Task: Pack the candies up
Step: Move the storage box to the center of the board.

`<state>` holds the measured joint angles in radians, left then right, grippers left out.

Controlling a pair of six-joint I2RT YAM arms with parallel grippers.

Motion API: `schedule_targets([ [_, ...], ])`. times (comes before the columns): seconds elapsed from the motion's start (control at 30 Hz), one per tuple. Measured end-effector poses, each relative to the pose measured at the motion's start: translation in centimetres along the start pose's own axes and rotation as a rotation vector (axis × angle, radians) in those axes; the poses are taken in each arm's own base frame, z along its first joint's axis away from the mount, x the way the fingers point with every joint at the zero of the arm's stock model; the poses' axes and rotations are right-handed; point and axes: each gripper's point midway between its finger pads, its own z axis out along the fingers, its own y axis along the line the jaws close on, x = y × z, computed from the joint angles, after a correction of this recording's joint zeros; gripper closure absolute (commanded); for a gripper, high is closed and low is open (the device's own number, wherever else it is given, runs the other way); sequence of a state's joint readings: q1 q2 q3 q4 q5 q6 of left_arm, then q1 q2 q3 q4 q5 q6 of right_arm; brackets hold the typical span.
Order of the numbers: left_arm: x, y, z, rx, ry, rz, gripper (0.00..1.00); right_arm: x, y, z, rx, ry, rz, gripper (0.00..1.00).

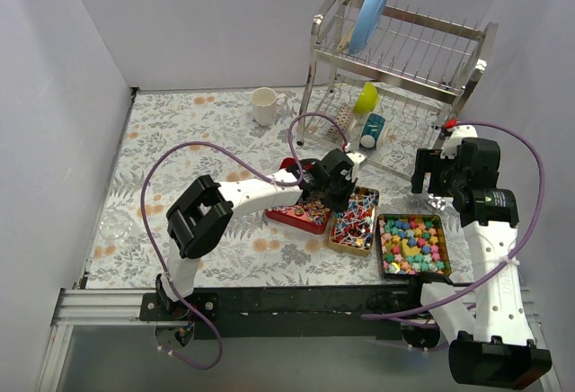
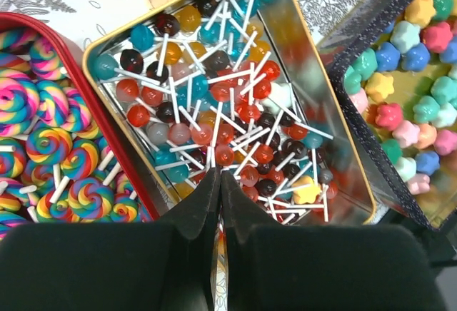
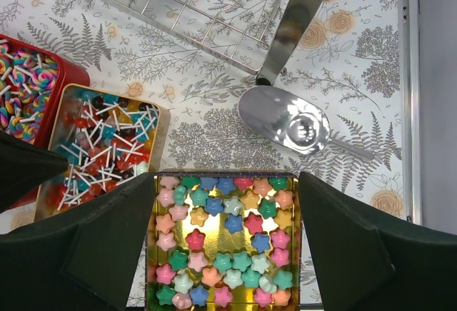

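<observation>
Three open tins stand side by side. A red tray (image 1: 289, 218) holds swirl lollipops (image 2: 43, 140). A gold tin (image 2: 335, 140) holds small ball lollipops (image 2: 214, 97) and one yellow star candy (image 2: 305, 191). A dark tin with a gold inside (image 3: 151, 254) holds pastel star candies (image 3: 235, 254). My left gripper (image 2: 218, 175) is shut just above the left side of the gold tin, with a white lollipop stick (image 2: 214, 140) running into its tips. My right gripper (image 3: 227, 182) is wide open, high above the star tin and holding nothing.
A metal scoop (image 3: 285, 122) lies on the cloth just behind the star tin. A steel dish rack (image 1: 395, 59) with a blue plate (image 1: 370, 10) and cups stands at the back right. A white mug (image 1: 263, 104) stands at the back middle.
</observation>
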<state>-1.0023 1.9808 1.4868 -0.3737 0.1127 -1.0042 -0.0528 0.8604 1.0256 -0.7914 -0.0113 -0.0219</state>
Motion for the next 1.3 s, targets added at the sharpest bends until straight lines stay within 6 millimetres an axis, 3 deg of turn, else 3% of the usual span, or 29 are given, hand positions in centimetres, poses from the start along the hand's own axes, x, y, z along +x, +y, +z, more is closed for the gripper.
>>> schedule_targets([
  [0.5, 0.3, 4.1, 0.0, -0.192, -0.02, -0.004, 1.0, 0.6, 0.3, 0.5, -0.022, 0.029, 0.007, 0.13],
  [0.67, 0.4, 6.5, -0.2, -0.263, -0.022, -0.001, 1.0, 0.6, 0.4, 0.8, -0.031, 0.034, 0.008, 0.13],
  [0.97, 1.0, 14.3, -2.0, -0.427, 0.012, -0.05, 1.0, 0.6, 0.6, 0.8, -0.041, 0.036, 0.008, 0.13],
  [1.3, 2.1, 26.1, -7.1, -0.63, 0.034, -0.094, 1.0, 1.9, 0.6, 1.3, -0.065, 0.071, -0.061, 0.12],
])
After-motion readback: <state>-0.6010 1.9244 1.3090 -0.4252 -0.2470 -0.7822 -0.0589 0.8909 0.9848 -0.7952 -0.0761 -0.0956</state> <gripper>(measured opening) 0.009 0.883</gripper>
